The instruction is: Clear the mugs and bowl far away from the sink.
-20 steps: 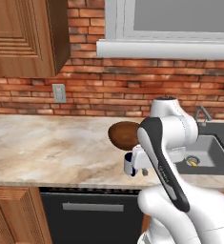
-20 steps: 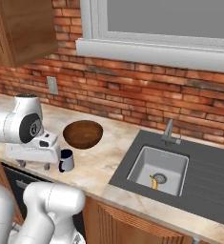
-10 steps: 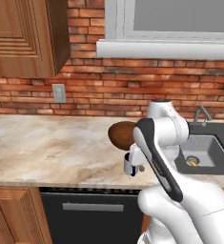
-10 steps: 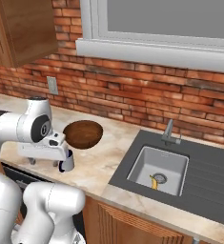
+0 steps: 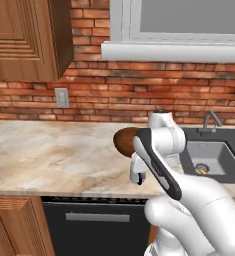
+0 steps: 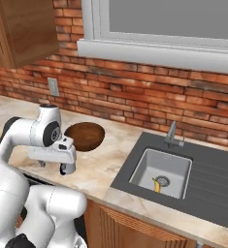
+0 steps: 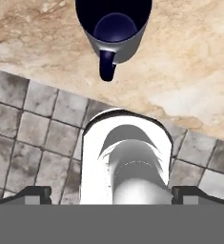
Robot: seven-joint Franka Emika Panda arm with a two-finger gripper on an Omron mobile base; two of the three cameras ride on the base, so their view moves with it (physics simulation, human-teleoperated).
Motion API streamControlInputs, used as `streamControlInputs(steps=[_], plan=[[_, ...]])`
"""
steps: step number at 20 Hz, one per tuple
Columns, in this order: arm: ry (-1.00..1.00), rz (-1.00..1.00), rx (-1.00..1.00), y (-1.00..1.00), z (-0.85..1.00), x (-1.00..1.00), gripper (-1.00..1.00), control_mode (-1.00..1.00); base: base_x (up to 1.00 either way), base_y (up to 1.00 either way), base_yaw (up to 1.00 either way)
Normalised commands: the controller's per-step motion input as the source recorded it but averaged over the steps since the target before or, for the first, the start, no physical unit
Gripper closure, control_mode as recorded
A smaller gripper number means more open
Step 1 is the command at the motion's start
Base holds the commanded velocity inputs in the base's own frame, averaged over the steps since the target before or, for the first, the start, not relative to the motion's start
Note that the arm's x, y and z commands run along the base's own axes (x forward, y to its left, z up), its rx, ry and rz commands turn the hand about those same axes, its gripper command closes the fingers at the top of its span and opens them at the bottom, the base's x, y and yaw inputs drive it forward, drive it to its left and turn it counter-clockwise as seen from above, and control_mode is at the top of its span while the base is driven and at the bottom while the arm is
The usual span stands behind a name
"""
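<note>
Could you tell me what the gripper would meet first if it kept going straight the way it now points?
Probably the marble counter near its front edge. The gripper, jaws wide open, points down; the mug stands just ahead of that line, though depth is hard to judge.

The counter (image 5: 49, 155) runs along the brick wall (image 5: 139, 97). On it sits the bowl (image 6: 85, 136), near the wall — the sink (image 6: 163, 167) lies to its right, set into the counter, with the faucet (image 6: 172, 133) at its far edge. One mug (image 7: 114, 33) stands on the counter near its front edge, just in front of the bowl and left of the sink. The gripper (image 6: 62, 156) hangs above that mug. A cabinet (image 5: 26, 37) hangs on the wall far left — an outlet (image 5: 62, 98) below it.
</note>
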Motion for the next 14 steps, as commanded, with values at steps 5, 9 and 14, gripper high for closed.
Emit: streamControlInputs(steps=[5, 9, 14], plan=[[0.00, 0.00, 0.00, 0.01, -0.32, 0.37, -1.00, -1.00, 0.00, 0.00, 0.00], [0.00, 0.00, 0.00, 0.03, -0.26, 0.27, -1.00, -1.00, 0.00, 0.00, 0.00], [0.00, 0.00, 0.00, 0.02, -0.31, 0.24, -1.00, -1.00, 0.00, 0.00, 0.00]])
